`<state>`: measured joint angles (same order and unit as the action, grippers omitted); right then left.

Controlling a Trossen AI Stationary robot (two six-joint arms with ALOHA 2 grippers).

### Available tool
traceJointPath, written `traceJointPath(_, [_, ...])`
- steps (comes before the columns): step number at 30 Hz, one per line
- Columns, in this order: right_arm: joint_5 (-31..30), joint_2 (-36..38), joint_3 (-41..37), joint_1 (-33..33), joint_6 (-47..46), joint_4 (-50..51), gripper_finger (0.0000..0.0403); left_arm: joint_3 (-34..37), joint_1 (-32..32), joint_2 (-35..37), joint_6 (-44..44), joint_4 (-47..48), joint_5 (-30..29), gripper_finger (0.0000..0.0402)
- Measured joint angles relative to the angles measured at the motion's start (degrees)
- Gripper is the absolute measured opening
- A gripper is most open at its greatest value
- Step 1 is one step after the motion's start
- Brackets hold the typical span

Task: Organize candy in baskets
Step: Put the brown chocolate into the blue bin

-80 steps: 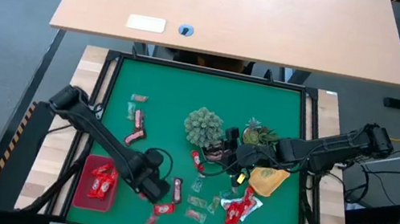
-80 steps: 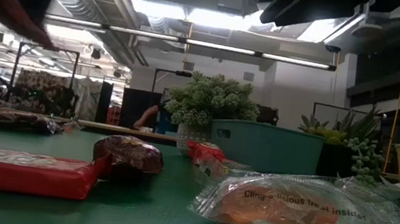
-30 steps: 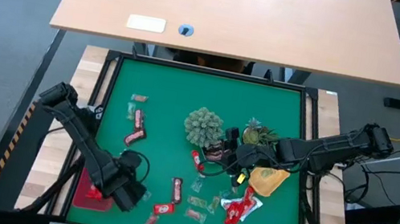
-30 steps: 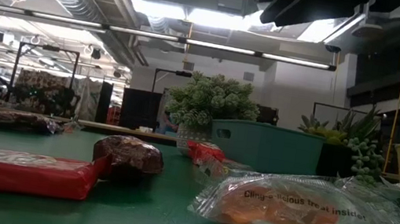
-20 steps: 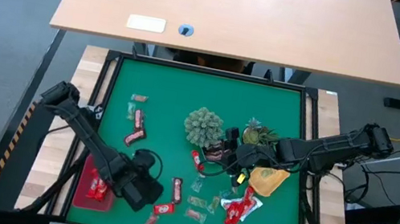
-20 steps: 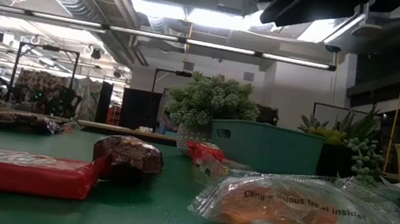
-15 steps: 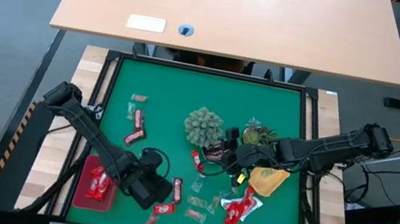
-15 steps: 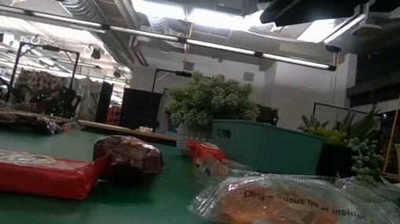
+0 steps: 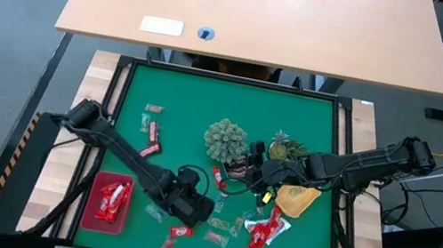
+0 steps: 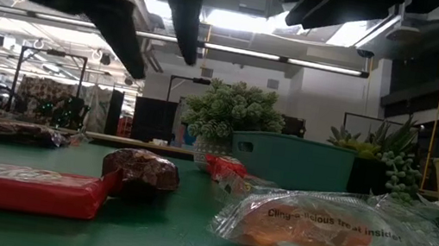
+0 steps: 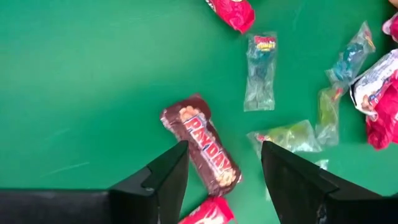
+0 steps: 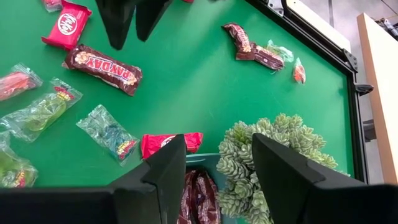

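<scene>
Left gripper (image 11: 221, 165): fingers half open, nothing between them, hanging over the brown bar (image 11: 202, 144); the left wrist view shows that bar lying slantwise on the mat (image 11: 87, 74), its near end between the two fingers.
High view: the left gripper (image 9: 192, 207) sits near the mat's front middle, and the arm hides the brown bar there.
Right wrist view: shows the same brown bar (image 12: 103, 67) whole, with a red bar (image 12: 66, 24) just beside it and the left arm's fingers (image 12: 124, 18) above both.
Right gripper (image 12: 217, 168): fingers apart, empty, poised over the blue basket (image 12: 202, 186) beside a green plant (image 12: 273, 158).
Right gripper from above (image 9: 251, 172): between the two plants, right of centre.
Red basket (image 9: 106, 201): front left corner, red candy inside.
Yellow basket (image 9: 297, 199): right side, near the right arm.
Loose candy (image 9: 217, 229): scattered along the front, clear and red wrappers.
Low view: a clear packet (image 10: 322, 227) and a red bar (image 10: 18, 187) lie closest.
</scene>
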<state>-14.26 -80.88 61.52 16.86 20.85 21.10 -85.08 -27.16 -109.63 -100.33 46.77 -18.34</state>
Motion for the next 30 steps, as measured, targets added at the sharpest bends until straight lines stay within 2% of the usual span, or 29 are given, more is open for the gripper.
traceJointPath(10, [0.0, 0.0, 0.0, 0.0, 0.0, 0.0, 0.0184, 0.0, 0.9, -4.1, -0.2, -1.9, 6.4, 0.0185])
traceJointPath(19, [0.0, 0.0, 0.0, 0.0, 0.0, -0.1, 0.0184, 0.0, 0.8, -6.2, -1.5, -7.6, 7.2, 0.0187])
traceJointPath(30, [0.0, 0.0, 0.0, 0.0, 0.0, -0.1, 0.0184, 0.0, 0.3, -6.9, -4.3, -6.7, 7.5, 0.0187])
